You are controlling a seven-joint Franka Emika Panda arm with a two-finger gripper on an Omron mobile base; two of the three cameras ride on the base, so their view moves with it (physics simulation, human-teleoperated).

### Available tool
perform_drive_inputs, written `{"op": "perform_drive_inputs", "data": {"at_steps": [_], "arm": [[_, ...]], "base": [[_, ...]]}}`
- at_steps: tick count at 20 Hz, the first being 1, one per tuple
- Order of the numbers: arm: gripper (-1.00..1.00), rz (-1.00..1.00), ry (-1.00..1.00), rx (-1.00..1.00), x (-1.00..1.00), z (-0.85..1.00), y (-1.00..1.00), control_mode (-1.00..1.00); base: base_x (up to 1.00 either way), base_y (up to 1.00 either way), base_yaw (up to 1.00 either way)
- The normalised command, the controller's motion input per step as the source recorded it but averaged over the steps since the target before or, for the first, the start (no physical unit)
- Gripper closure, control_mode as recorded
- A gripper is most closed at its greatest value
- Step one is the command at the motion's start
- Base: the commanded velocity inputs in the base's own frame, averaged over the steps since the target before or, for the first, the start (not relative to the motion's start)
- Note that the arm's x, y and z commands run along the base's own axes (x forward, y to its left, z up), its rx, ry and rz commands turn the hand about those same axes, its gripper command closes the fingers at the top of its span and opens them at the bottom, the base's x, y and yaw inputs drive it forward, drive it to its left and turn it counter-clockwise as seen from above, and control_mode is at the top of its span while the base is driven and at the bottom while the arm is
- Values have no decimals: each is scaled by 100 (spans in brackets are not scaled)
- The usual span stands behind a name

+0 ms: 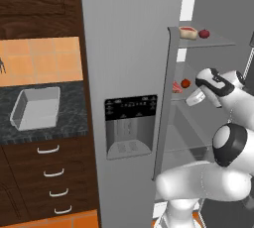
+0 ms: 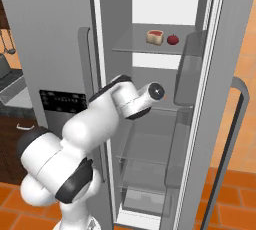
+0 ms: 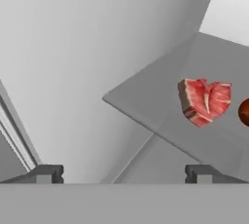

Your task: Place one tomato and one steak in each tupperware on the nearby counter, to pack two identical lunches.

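1. Grey-white tupperware [image 1: 35, 107] resting on black speckled counter [image 1: 69, 118], left of the grey fridge door [image 1: 126, 48]; tub seen holding nothing.
2. Dark wooden drawers [image 1: 49, 182] with curved silver handles below the counter; orange tiled wall [image 1: 42, 61] above.
3. Fridge standing open, right door [image 2: 235, 99] swung wide, glass shelves inside.
4. Steak [image 2: 155, 36] and tomato [image 2: 172, 39] lying side by side on the upper shelf [image 2: 130, 48], steak to the left, near but apart.
5. Second steak [image 1: 177, 87] and second tomato [image 1: 186, 83] visible on the middle shelf, just ahead of the arm's wrist in the left base view.
6. White arm reaching into the fridge compartment at middle-shelf height.
7. Tool [image 3: 124, 173] spread wide, fingertips [image 3: 48, 173] well apart at the bottom of the hand view, pinching nothing.
8. From the hand view, red marbled steak [image 3: 204, 100] on the grey shelf [image 3: 146, 106] ahead and right of the tool, tomato [image 3: 244, 112] partly cut off at the right edge.
9. Tool and steak well apart, no contact.
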Motion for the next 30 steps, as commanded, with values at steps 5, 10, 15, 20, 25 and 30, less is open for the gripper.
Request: {"op": "perform_drive_inputs", "data": {"at_steps": [5, 10, 15, 20, 25, 30], "arm": [[-100, 14, -19, 0, 26, -3, -9, -100], [-100, 11, -8, 0, 41, 0, -12, -100], [-100, 8, 0, 3, 48, 0, -21, -100], [-100, 11, 0, 1, 47, -10, -15, -100], [-100, 14, 0, 0, 42, -38, 0, -100], [-100, 5, 0, 0, 62, -10, -23, -100]], "base": [[0, 0, 0], [0, 0, 0], [0, 0, 0], [0, 0, 0], [0, 0, 0], [0, 0, 0]]}}
